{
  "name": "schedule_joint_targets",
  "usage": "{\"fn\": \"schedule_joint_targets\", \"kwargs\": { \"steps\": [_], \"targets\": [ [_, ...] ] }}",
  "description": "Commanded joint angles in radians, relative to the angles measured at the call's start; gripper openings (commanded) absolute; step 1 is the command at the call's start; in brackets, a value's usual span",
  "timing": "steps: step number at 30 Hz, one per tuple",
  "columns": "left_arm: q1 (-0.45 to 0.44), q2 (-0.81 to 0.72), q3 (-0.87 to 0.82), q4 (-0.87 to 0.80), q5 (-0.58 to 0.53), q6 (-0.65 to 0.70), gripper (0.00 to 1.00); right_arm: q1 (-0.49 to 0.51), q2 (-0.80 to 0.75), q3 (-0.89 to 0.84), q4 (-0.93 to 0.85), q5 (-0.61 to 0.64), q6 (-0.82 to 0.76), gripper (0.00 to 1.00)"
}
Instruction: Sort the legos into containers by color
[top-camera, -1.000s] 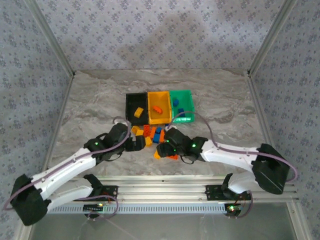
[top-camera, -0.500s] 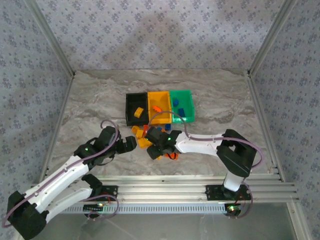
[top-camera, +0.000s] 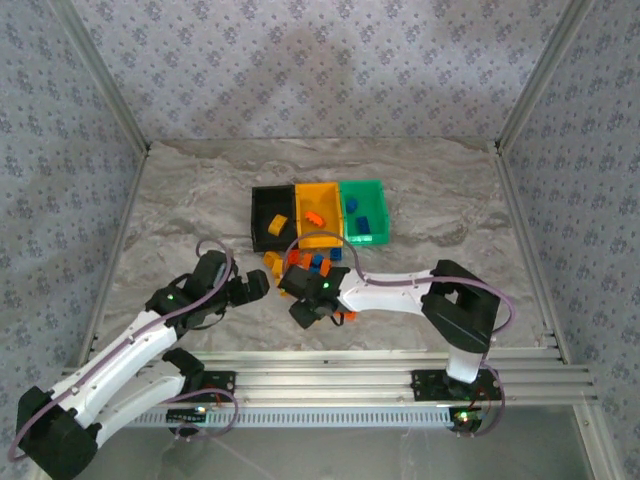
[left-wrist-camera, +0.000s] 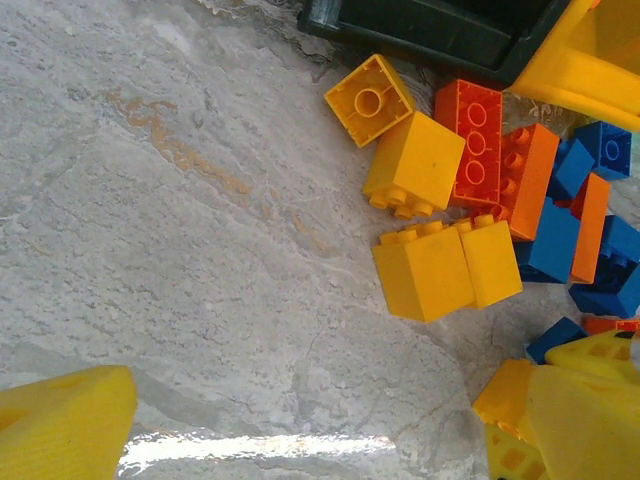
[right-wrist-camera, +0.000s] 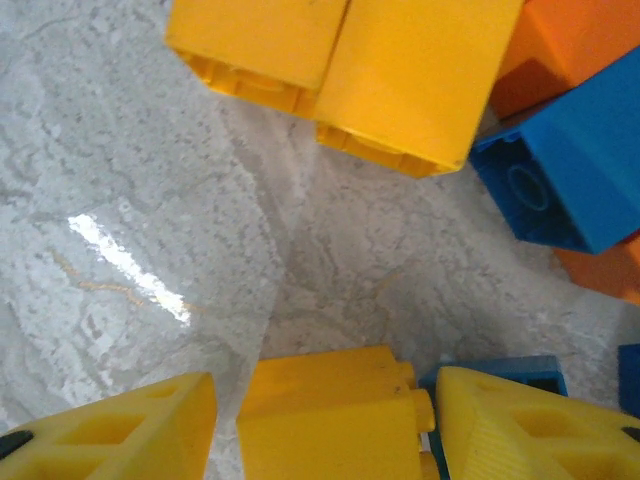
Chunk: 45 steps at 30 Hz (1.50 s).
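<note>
The right tool stands half-narrowed around a single yellow brick. This brick lies on the tabletop at the near edge of the pile of legos. One finger shows a thin gap to the brick. The other finger is at its studs, touching or almost touching, so we cannot say it is gripped yet. The left tool is wide apart, with bare tabletop between its fingers, near the yellow pieces of the pile.

Behind the pile three bins stand joined in a row. The black bin has a yellow piece inside, the yellow-orange bin a red-orange one, and the green bin blue ones. So we judge that this brick belongs in the black one.

We expect the brick to be light, hard and stiff; it will not deform under the pads. Its walls are smooth, however, so it can slip or twist. The best hold is on two flat opposite walls. Here the studs face one pad, which gives little contact, and the brick may rotate when it is lifted. A blue brick lies just beside it and could be dragged along.
</note>
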Motion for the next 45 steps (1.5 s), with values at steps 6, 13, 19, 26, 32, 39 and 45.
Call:
{"fn": "schedule_joint_targets", "kwargs": {
  "steps": [6,13,19,26,32,39,45],
  "targets": [
    [0.013,-0.008,0.007,-0.003,0.020,-0.009,1.00,0.009,0.048,-0.015,-0.032,0.019,0.040,0.60],
    [0.014,-0.012,0.010,0.000,0.019,-0.011,1.00,0.007,-0.001,-0.011,0.009,0.040,0.034,0.39],
    [0.014,-0.027,0.001,-0.004,-0.004,-0.023,1.00,-0.022,-0.072,0.099,0.022,0.053,0.004,0.36],
    [0.014,-0.060,-0.025,-0.001,-0.023,-0.025,1.00,-0.141,0.035,0.317,0.112,0.046,0.009,0.36],
    [0.014,-0.115,-0.053,0.009,-0.031,-0.028,1.00,-0.239,0.229,0.546,0.141,-0.006,0.027,0.37],
    [0.014,-0.146,-0.067,0.028,-0.030,-0.030,1.00,-0.303,0.410,0.751,0.142,-0.041,0.039,0.38],
    [0.013,-0.141,-0.059,0.025,-0.036,-0.022,1.00,-0.322,0.437,0.821,0.146,-0.043,0.042,0.72]
  ]
}}
